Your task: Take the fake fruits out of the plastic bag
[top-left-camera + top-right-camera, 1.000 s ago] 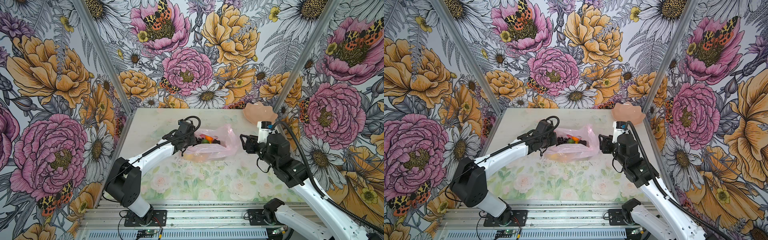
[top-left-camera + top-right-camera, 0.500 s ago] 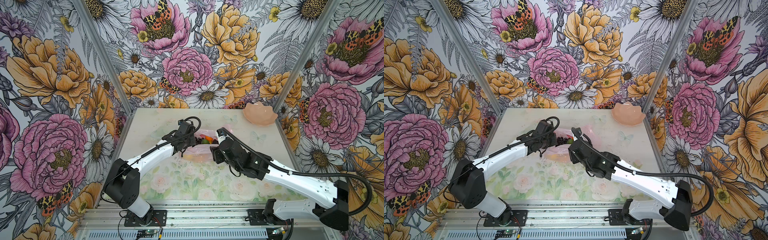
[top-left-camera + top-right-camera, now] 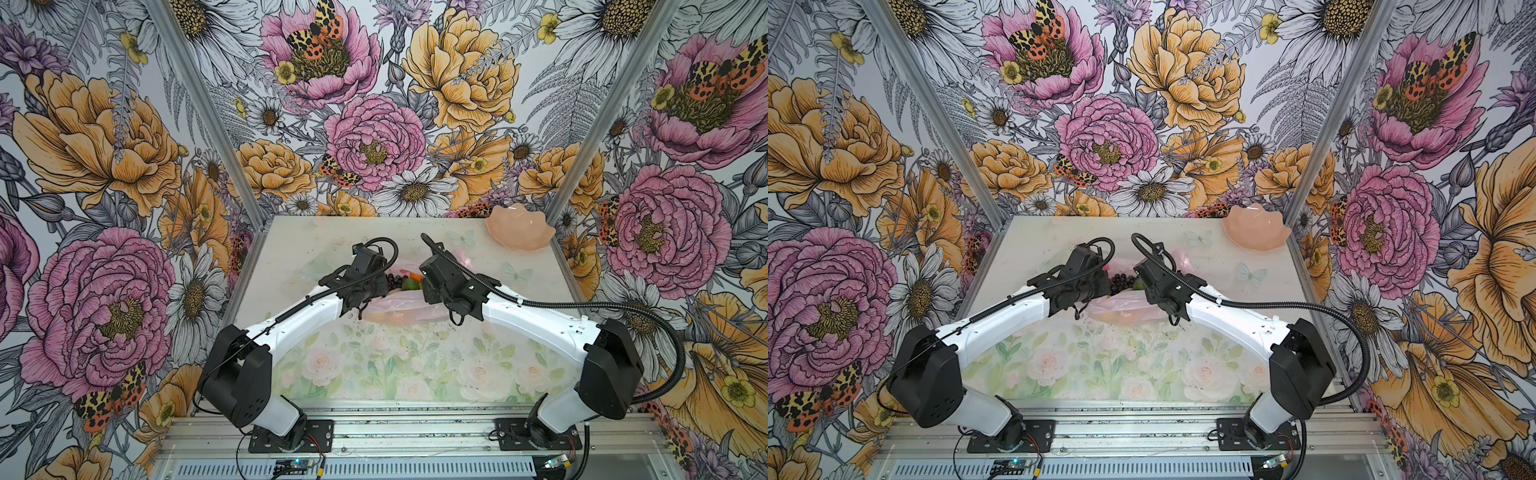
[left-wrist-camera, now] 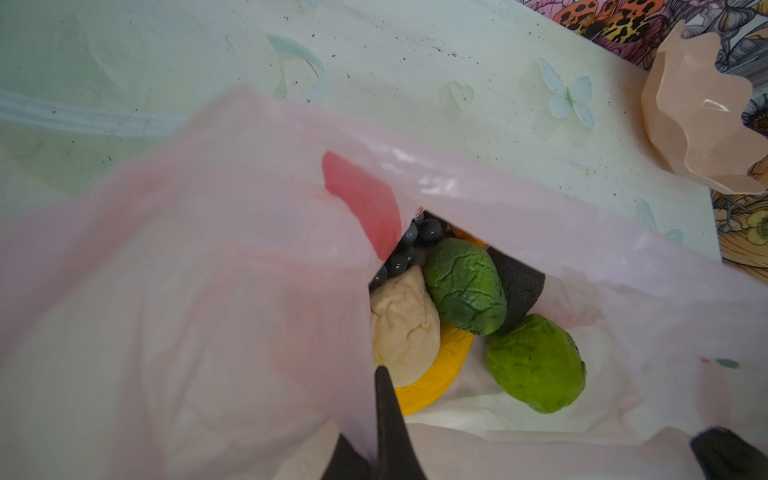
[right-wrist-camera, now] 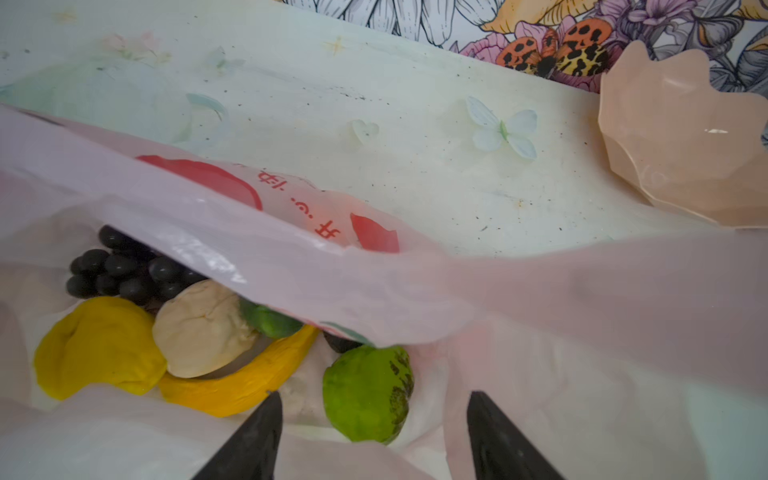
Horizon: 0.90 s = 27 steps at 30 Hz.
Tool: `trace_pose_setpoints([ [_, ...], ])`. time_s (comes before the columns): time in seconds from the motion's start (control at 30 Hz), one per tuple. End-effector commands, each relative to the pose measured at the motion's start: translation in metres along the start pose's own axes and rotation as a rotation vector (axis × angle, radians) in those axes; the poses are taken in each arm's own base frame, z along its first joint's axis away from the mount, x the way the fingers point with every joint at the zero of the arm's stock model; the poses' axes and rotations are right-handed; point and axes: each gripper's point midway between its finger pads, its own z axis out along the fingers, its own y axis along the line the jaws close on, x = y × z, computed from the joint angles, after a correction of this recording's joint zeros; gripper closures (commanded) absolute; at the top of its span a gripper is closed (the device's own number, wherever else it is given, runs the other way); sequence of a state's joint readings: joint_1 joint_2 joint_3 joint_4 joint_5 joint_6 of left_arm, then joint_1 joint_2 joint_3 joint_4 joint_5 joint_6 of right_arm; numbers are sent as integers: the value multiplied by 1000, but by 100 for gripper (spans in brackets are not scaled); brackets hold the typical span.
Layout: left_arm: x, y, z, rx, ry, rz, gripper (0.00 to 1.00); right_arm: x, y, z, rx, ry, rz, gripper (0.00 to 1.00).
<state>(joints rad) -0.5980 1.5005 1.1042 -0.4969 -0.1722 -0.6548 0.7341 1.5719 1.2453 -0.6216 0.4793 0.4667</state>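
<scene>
The left end effector clamps the rim of the flimsy plastic bag. The right end effector stands open over a lime, likely light and slick; grasp its middle.

bag: thin translucent pink plastic film, crinkled, shiny glints on the folds, red print.
limes: green plastic, veined wrinkly skin, slight sheen.
cream piece: matt, knobbly, creased.
banana: yellow, matt, faintly rough.
lemon: yellow, matt, dented.
grapes: black beads, smooth, glossy.
bowl, far right corner of table: peach plastic, glossy, faceted petal walls.
table: smooth printed floral sheet, low sheen, speckled with dark grit.
walls: flat printed floral panels, matt.
posts: bare brushed metal.
rail at table's near edge: bare grooved metal.
arms: smooth glossy white shells, matt black joints.
</scene>
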Motion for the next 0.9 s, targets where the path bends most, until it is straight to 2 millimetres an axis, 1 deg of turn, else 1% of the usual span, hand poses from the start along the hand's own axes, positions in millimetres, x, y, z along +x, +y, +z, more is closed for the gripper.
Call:
trace_pose_setpoints([
  [0.0,-8,5,-8,-1,-42,-11,100,11,-34,15,103,53,52,27],
  [0.1,-6,11,-5,12,-36,-33,100,22,-49,27,134,95,72,25],
  [0.13,-6,14,-5,15,-37,-46,100,27,-50,33,121,120,80,24],
  [0.2,-4,18,-3,23,-33,-63,100,37,-45,48,63,189,101,22],
  [0.23,-3,21,-3,21,-31,-67,100,43,-42,56,42,222,107,17],
  [0.3,-2,22,-2,21,-28,-69,100,51,-35,66,18,262,104,18],
  [0.4,1,22,0,19,-18,-68,100,61,-25,76,-16,301,117,19],
  [0.47,4,22,3,19,-6,-64,100,66,-19,82,-39,317,126,21],
  [0.53,6,22,6,19,4,-63,100,72,-10,90,-107,338,156,29],
  [0.57,8,22,8,17,11,-61,100,74,-5,93,-145,344,177,36],
  [0.6,10,22,10,15,19,-60,100,75,1,95,-188,350,200,45],
  [0.67,11,25,13,9,24,-61,100,70,9,94,-252,335,218,66],
  [0.7,11,27,13,4,24,-63,100,66,11,91,-268,319,220,74],
  [0.77,11,32,15,-5,26,-68,100,55,11,81,-290,281,224,86],
  [0.87,7,44,16,-15,24,-91,100,35,9,59,-329,208,223,99],
])
